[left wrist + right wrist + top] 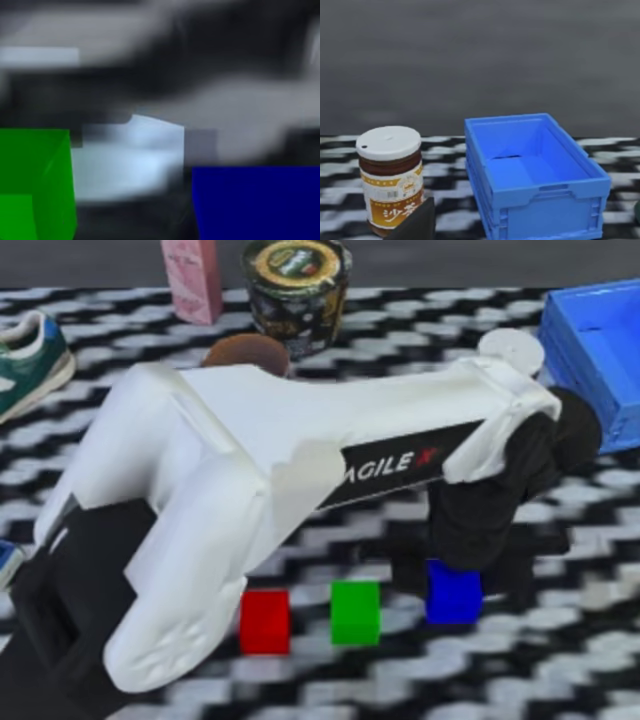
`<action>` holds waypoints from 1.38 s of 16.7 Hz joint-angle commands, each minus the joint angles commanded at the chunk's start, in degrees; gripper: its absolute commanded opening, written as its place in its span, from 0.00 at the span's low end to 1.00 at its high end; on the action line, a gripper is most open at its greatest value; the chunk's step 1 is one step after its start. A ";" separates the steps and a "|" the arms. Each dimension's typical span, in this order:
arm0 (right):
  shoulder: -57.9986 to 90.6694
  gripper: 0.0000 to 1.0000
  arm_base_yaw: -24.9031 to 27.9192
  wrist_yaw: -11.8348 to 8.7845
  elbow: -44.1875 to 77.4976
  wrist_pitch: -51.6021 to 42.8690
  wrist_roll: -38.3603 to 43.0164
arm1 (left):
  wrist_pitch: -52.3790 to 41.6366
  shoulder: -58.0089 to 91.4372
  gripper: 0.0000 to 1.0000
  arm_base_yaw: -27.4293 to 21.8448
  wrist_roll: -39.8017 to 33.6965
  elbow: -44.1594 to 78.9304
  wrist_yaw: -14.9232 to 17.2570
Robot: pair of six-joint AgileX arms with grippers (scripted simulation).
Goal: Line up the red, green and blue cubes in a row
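Observation:
Three cubes stand in a row near the table's front edge: the red cube (265,621), the green cube (355,612) and the blue cube (453,592), with gaps between them. My left arm reaches across from the lower left. Its black left gripper (470,540) hangs right over the blue cube and hides that cube's far side. In the left wrist view the green cube (35,185) and the blue cube (255,202) fill the lower corners. My right arm is out of the top view; the right gripper (462,236) is open, with one dark finger (417,225) showing.
A blue slatted crate (600,350) (535,175) stands at the back right. A white-lidded sauce jar (390,180) is beside it. At the back are a black tub (297,285) and a pink box (192,278). A green shoe (30,360) lies far left.

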 joint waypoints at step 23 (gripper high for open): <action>0.00 1.00 0.00 0.00 0.00 0.00 0.00 | 2.13 0.41 1.00 -0.05 -0.08 -2.01 0.02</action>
